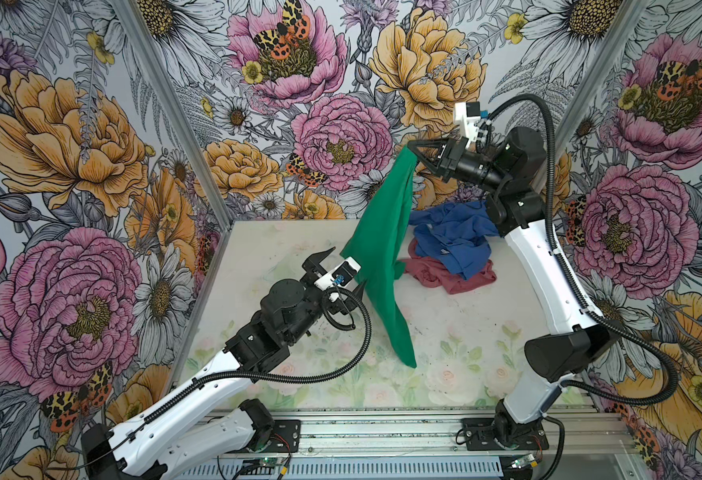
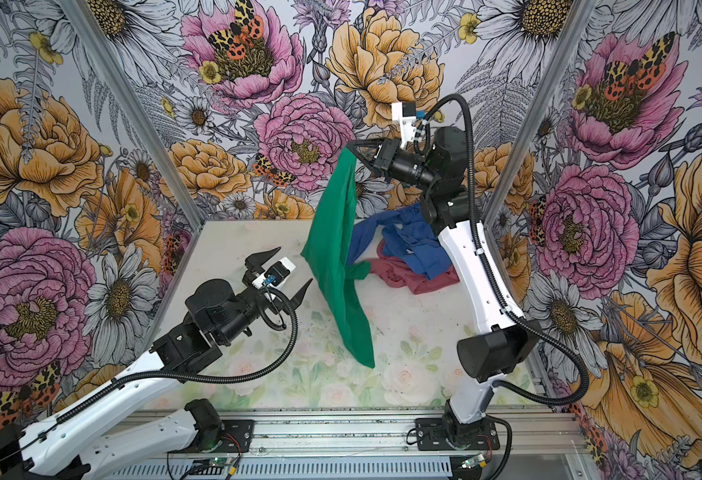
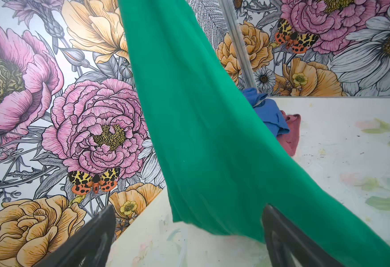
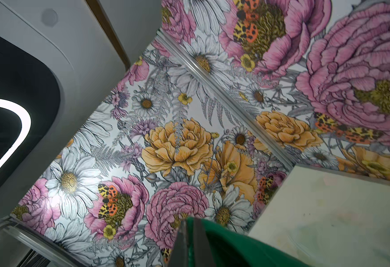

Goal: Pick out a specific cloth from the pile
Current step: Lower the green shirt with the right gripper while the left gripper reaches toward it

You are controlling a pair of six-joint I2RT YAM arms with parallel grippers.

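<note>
Overhead, the right gripper [image 1: 412, 146] [image 2: 351, 145] was raised high in front of the back wall, its jaws closed tight on an upper corner of the cloth [image 1: 382, 257] [image 2: 336, 257]. The plain emerald-green cloth hung from that pinch in a long loose drape, widening partway down and narrowing again to a corner low over the table [image 1: 278, 374]. Whether that lowest corner touched the table could not be told. In the right wrist view the right gripper [image 4: 190, 222] showed as two dark fingers pressed together, with the cloth [image 4: 231, 249] bunched green against them. The pile [image 1: 453, 253] [image 2: 411, 262] lay on the table toward the far right, just beside the right arm, with a royal-blue garment [image 1: 453, 237] crumpled on top of a dusty-red garment [image 1: 453, 276]. A small fold of the cloth hung near the red garment, and contact there could not be judged. The left gripper [image 1: 350, 266] [image 2: 295, 264] hovered above the table just beside the cloth, jaws spread wide and holding nothing. In both top views one of its fingers lay close to the cloth's left edge. In the left wrist view the left gripper [image 3: 189, 208] framed the cloth [image 3: 201, 127], which fell between and past the spread fingers, and the pile [image 3: 281, 124] peeked out behind it.
</note>
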